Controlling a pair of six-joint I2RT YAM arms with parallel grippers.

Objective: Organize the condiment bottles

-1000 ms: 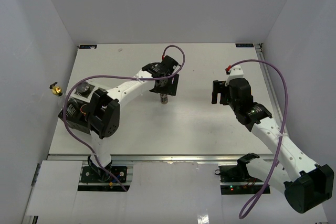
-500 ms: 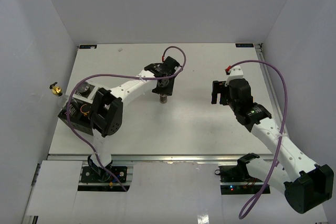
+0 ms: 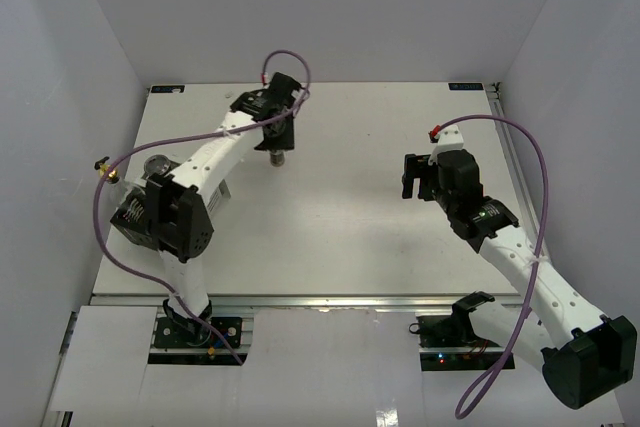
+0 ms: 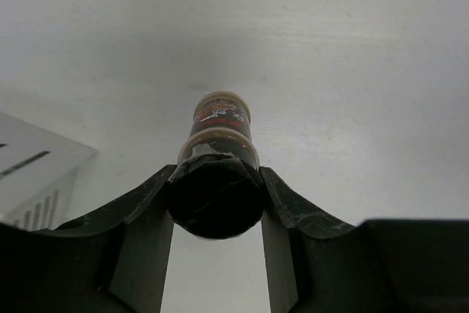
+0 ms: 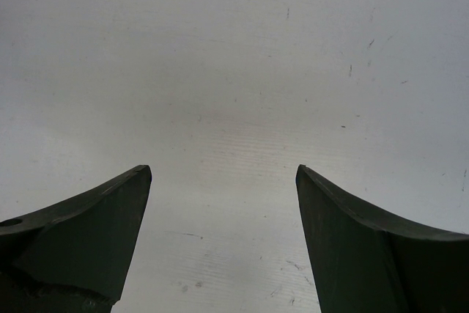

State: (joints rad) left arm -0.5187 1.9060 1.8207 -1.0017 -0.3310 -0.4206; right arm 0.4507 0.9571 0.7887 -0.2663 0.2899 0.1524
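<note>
The left gripper (image 4: 216, 203) is clamping the dark bottle (image 4: 220, 119) well apart from the rack (image 3: 122, 219) (so it is awaiting placement), while the right gripper (image 5: 223, 203) is hanging agape, empty.

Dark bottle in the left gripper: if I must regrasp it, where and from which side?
At its black cap end, from above, pinched on opposite sides, as the left gripper holds it now. The dark bottle is slim, round and hanging upright, so that grip likely centres it.
</note>
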